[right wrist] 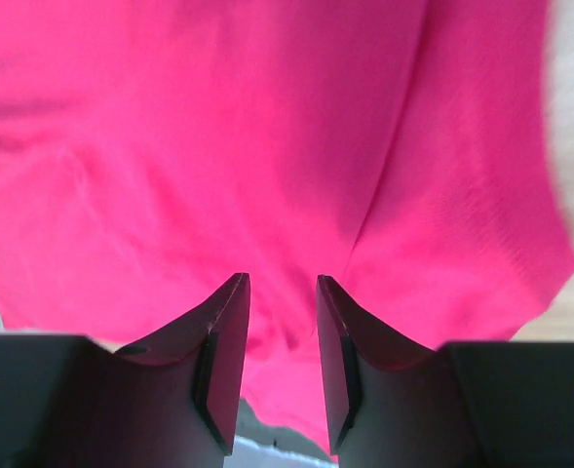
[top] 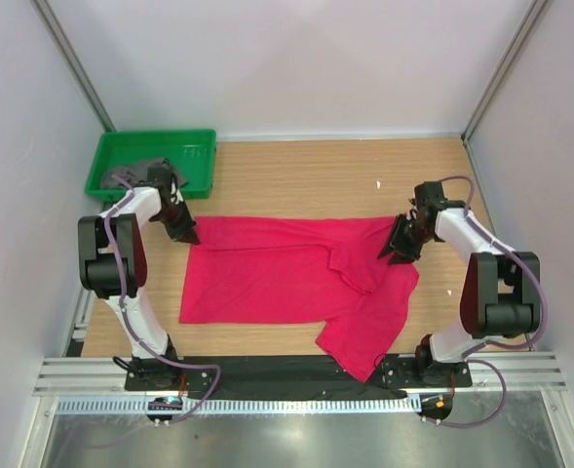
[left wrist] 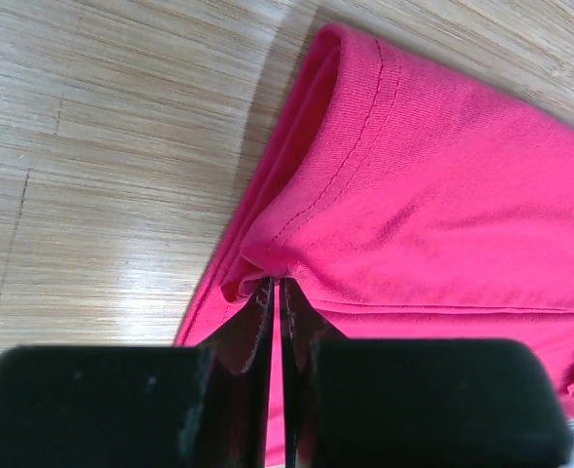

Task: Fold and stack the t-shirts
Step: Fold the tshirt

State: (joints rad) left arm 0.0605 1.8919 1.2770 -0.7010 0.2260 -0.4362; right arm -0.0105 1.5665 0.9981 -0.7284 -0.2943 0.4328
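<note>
Grippers work at opposite ends of a red t-shirt (top: 267,278) spread across the middle of a wooden bench (top: 306,180), seen from the overhead camera. The shirt lies mostly flat, its long side running left to right. Its right-hand part is rumpled and folded over itself, and one flap trails toward the near edge, where it overlaps the black strip by the right arm's base.

The left gripper (top: 184,232) sits at the shirt's far-left corner. In the left wrist view its black fingers (left wrist: 248,331) are pressed almost together, only a thin slit between them, pinching a small pucker of the red cloth (left wrist: 442,195) at their tips. A stitched hem (left wrist: 364,117) with a double row of thread curves away from the pinch, and the edge of the cloth is rolled up off the pale wood grain (left wrist: 101,146).

The right gripper (top: 399,252) is at the shirt's right edge, over the folded part. The right wrist view is soft with blur: its two fingers (right wrist: 223,341) stand a little apart and red cloth (right wrist: 218,146) fills the gap and most of the frame, a crease running up from between them. They do not clamp the cloth.

A green tray (top: 197,161) stands in the far-left corner of the bench, just behind the left arm, with a dark grey t-shirt (top: 150,171) bunched inside it, well apart from the red one
</note>
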